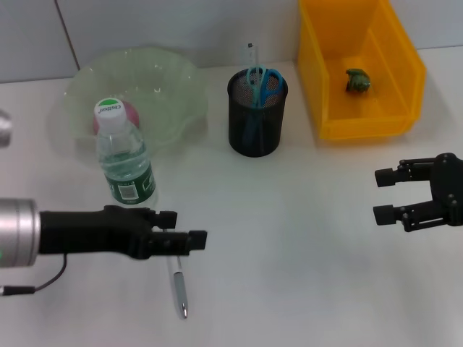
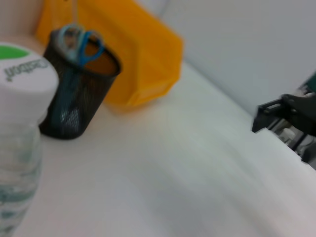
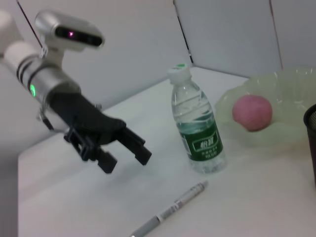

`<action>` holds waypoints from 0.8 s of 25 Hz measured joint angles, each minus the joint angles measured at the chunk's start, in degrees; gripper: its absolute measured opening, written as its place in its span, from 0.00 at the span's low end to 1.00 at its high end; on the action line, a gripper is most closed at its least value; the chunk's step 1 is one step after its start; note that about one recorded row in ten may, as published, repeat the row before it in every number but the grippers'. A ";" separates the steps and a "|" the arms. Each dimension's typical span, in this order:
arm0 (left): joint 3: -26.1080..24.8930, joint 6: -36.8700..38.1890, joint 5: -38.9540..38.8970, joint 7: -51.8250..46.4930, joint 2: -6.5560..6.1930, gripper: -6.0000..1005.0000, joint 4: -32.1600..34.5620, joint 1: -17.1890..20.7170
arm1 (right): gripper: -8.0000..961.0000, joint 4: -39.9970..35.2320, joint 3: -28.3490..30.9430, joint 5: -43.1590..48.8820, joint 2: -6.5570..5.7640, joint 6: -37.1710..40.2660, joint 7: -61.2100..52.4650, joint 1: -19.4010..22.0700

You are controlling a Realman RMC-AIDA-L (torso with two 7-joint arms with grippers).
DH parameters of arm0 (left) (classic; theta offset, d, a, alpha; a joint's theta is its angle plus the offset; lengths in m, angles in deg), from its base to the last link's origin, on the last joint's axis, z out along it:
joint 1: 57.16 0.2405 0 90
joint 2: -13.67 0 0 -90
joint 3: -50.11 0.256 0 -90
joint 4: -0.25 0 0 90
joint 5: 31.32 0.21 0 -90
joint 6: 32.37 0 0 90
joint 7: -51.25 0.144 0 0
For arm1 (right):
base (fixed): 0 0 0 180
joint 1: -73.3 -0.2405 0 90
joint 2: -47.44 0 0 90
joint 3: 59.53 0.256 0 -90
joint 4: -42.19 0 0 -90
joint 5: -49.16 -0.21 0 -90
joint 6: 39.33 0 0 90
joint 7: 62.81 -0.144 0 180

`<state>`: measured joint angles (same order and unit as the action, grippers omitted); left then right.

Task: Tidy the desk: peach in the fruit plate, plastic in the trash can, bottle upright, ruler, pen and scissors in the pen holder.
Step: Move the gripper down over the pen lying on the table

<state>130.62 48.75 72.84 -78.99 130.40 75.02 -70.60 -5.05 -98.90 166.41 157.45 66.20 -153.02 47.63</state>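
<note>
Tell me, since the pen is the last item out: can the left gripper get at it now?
Probably yes. The left gripper hovers open right over the pen, with nothing lying across it; the bottle stands just behind.

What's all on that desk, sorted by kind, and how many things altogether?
Fruit: 1, peach
Bottles: 1, water bottle
Stationery: 3, pen, scissors, ruler
Containers: 3, fruit plate, pen holder, yellow bin
Trash: 1, green scrap
Total: 9
</note>
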 joint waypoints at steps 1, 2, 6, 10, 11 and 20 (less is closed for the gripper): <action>-0.16 0.45 1.86 -3.26 0.45 0.80 1.25 -0.59 | 0.84 -0.31 -0.06 0.25 0.01 -0.14 0.07 -0.05; -0.16 0.45 1.86 -3.26 0.45 0.79 1.25 -0.59 | 0.84 -0.60 -0.10 0.49 0.06 -0.27 0.12 -0.10; 0.49 3.49 12.90 -19.22 1.59 0.79 5.89 -5.95 | 0.84 -1.79 -0.12 1.02 0.29 -0.66 0.16 -0.47; 2.27 6.12 21.31 -30.11 1.74 0.79 3.82 -12.32 | 0.84 -2.45 -0.11 2.26 0.34 -0.69 0.40 -0.72; 2.27 6.12 21.31 -30.11 1.74 0.79 3.82 -12.32 | 0.84 -2.53 -0.10 2.45 0.38 -0.68 0.66 -0.76; 7.51 5.28 28.12 -34.57 2.23 0.79 -1.41 -18.75 | 0.84 -2.58 -0.09 3.10 0.52 -1.43 1.51 -0.78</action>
<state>138.13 54.03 100.96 -113.56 132.63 73.62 -89.36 -7.63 -98.99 169.51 157.96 64.77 -151.51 46.85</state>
